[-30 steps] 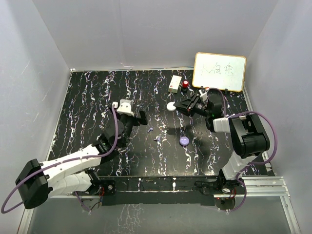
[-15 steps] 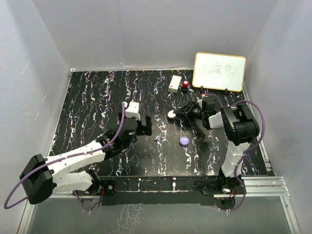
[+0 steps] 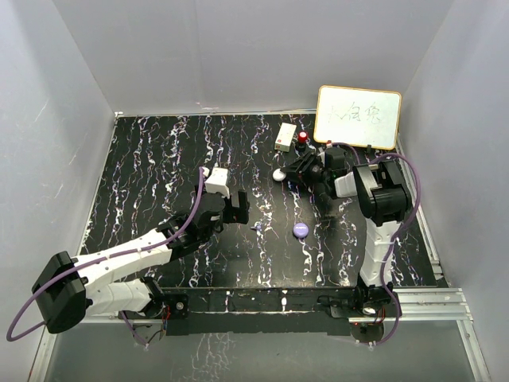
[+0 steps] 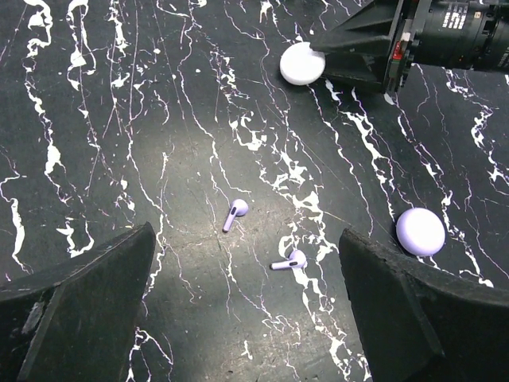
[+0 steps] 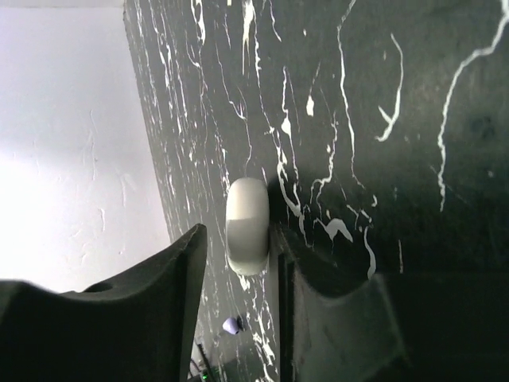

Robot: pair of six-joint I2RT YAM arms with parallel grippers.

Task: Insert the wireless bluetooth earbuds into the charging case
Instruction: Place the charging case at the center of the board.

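Two tiny lilac earbuds [image 4: 235, 213] [image 4: 290, 259] lie apart on the black marbled table. My left gripper [image 4: 246, 229] hangs over them, open and empty, with a finger on each side. From above, one earbud [image 3: 256, 226] shows beside the left gripper [image 3: 238, 208]. A white round puck [image 5: 247, 225] lies at the tips of my right gripper [image 5: 240, 231], which is turned on its side. The puck sits against the table-side finger, with a gap to the other. The puck [image 3: 277, 175] and right gripper [image 3: 289, 173] show from above. A lilac round puck [image 3: 301, 229] lies nearer.
A framed whiteboard [image 3: 358, 117] leans at the back right corner. A small white box [image 3: 285, 137] and a red-topped item [image 3: 303, 138] stand just behind the right gripper. Grey walls close in the table on three sides.
My left gripper came forward and right over the earbuds, hiding one from above. My right gripper and the white puck shifted nearer, then back; the right arm folded in.
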